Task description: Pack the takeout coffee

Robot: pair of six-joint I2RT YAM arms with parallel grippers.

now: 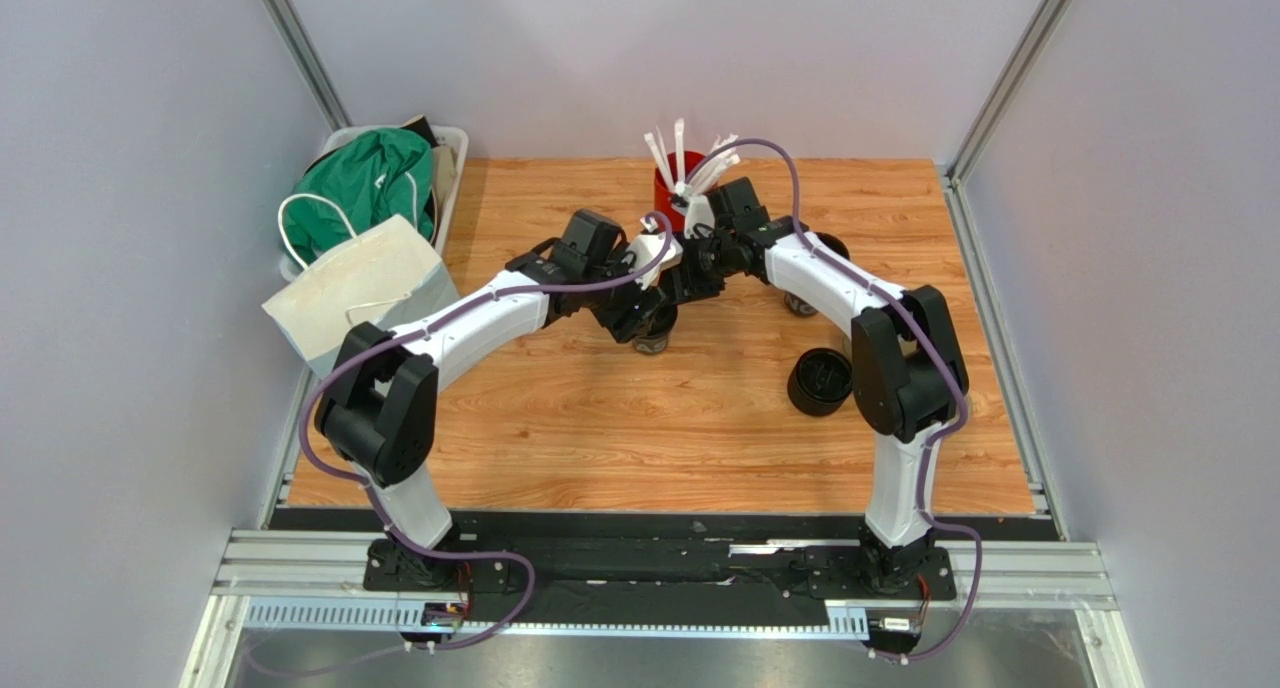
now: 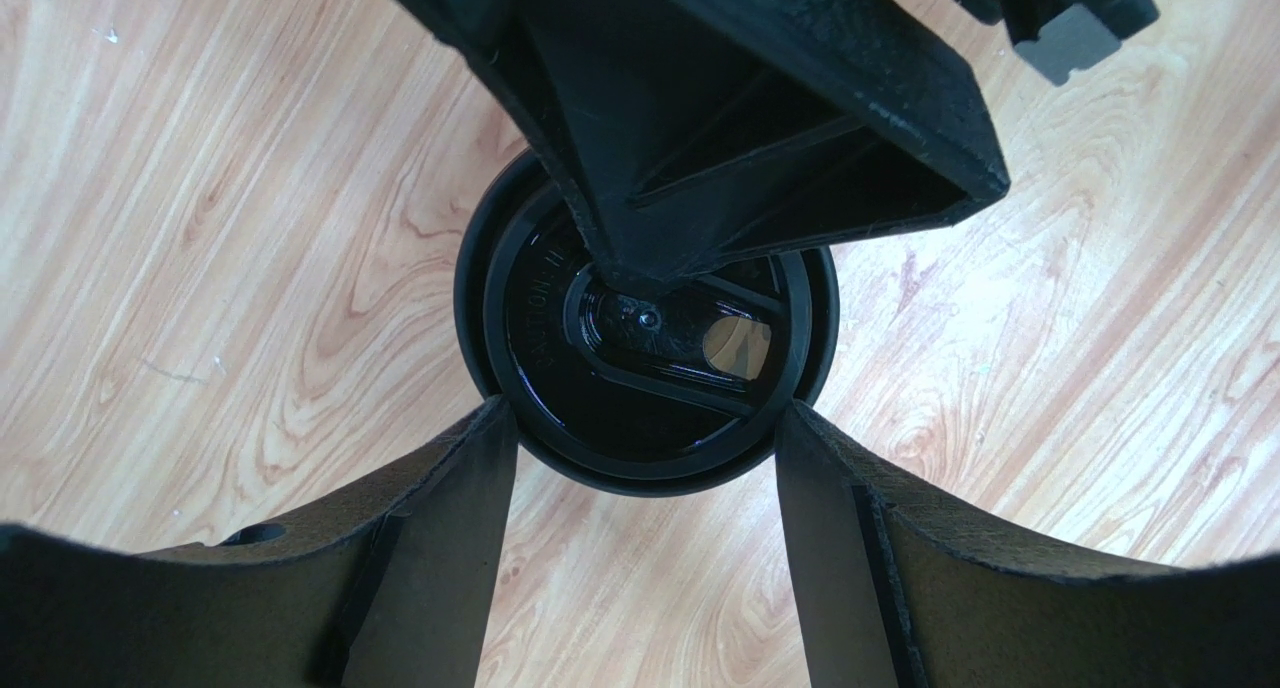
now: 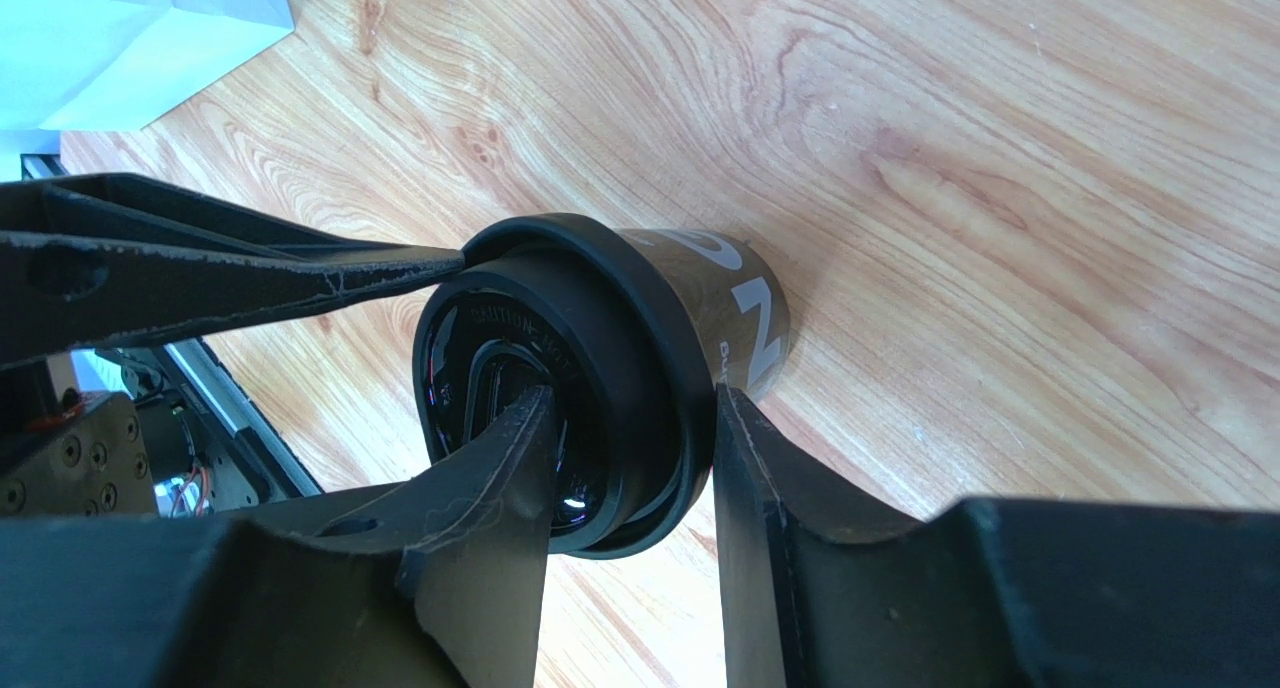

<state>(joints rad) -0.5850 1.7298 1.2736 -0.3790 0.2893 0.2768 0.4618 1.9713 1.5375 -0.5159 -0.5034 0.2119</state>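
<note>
The black cup is stood on the table near the red cup. It is judged light, easily crushed, best taken at the stiff lid. The lid rim is pinched by the right tool; whether the wide left tool grips cannot be told.

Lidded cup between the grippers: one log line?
right gripper pinches lidded cup rim | left gripper flanks it, grip unclear | another black cup stands apart

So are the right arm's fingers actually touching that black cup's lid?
Touching. The right wrist view shows the right arm's fingers pinching the lid: one tip on its top, the other against its rim.
</note>
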